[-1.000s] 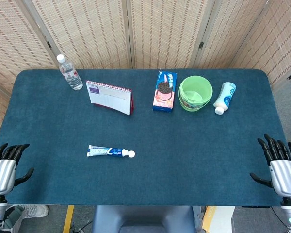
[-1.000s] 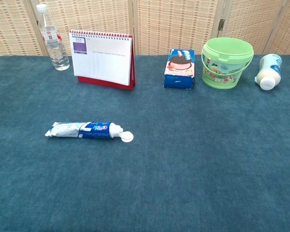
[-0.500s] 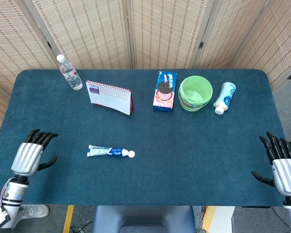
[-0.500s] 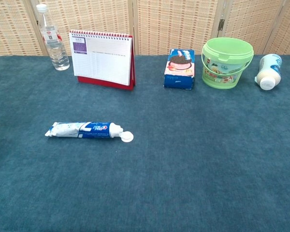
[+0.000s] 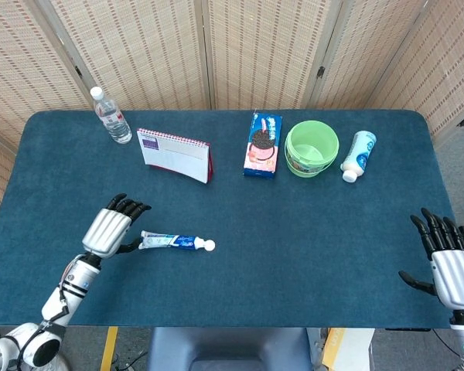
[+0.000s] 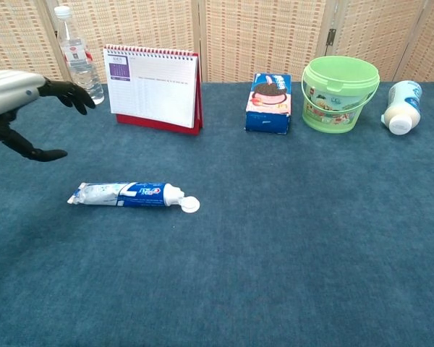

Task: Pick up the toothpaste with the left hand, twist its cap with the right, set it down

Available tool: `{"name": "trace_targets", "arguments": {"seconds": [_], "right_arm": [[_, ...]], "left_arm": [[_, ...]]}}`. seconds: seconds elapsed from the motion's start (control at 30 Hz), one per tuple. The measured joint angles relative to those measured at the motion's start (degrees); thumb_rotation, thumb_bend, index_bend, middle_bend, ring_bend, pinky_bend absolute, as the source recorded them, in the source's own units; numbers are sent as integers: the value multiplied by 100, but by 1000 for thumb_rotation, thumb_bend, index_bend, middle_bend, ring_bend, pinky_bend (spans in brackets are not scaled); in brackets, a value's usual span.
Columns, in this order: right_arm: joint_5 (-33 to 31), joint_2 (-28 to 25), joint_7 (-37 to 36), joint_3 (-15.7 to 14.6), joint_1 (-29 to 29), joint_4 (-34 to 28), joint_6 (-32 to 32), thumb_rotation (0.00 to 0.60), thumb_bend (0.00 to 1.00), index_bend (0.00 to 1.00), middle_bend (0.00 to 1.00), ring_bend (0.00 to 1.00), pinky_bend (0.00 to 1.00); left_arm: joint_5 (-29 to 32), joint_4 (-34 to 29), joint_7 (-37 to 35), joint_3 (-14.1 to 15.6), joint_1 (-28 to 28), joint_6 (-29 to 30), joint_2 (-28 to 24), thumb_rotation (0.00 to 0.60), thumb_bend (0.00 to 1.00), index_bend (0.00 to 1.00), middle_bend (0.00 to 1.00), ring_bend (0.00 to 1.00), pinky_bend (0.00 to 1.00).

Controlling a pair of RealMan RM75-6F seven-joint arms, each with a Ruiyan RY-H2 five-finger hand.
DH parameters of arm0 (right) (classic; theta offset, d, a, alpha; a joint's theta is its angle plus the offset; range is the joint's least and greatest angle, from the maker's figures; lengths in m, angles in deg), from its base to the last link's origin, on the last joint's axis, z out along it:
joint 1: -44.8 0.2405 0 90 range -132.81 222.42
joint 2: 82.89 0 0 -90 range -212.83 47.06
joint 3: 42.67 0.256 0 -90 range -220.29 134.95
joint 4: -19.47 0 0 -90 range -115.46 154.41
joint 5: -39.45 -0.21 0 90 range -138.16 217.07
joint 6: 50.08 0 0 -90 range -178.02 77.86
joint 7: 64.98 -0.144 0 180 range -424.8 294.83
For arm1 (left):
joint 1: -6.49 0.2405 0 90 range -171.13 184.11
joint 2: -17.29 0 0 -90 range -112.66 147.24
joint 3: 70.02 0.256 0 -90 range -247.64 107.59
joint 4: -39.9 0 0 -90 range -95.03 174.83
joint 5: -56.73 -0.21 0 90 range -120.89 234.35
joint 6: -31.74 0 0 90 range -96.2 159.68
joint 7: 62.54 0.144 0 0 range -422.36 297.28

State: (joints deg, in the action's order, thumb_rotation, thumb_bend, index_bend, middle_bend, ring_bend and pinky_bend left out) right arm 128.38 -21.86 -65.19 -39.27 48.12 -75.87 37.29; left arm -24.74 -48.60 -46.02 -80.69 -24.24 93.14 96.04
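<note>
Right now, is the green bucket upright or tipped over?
Upright. The green bucket stands on its base with the open mouth facing up; the chest view shows its rim level.

Back row on table [image 5: 309,247], left to right: water bottle [image 5: 110,115], calendar [image 5: 175,154], cookie box [image 5: 264,144], bucket [image 5: 312,148], lying bottle [image 5: 358,155]; toothpaste [image 5: 175,242] front-left, left hand [image 5: 108,229] just left of it, right hand [image 5: 452,272] at right edge.
</note>
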Motion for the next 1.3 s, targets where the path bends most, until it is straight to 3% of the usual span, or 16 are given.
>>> {"name": "trace_targets", "arguments": {"seconds": [0.37,1.0,1.3], "right_arm": [[-24,-16,-53,7,-12,8,14,600,0,0,0,0,0],[-100,-7,-251,-1,2,170,-81,600,0,0,0,0,0],[-117,6,-325,3,-49,235,0,600,0,0,0,0,0]], "left_arm": [[665,518,523,118,-445,-603,696,600,296,271,304,270,169],[1301,1030,922,208,-764,-776,1485,600,298,379,359,328,182],[1380,1272,902,211,-875,-791,1640,600,366,422,431,394,191]]}}
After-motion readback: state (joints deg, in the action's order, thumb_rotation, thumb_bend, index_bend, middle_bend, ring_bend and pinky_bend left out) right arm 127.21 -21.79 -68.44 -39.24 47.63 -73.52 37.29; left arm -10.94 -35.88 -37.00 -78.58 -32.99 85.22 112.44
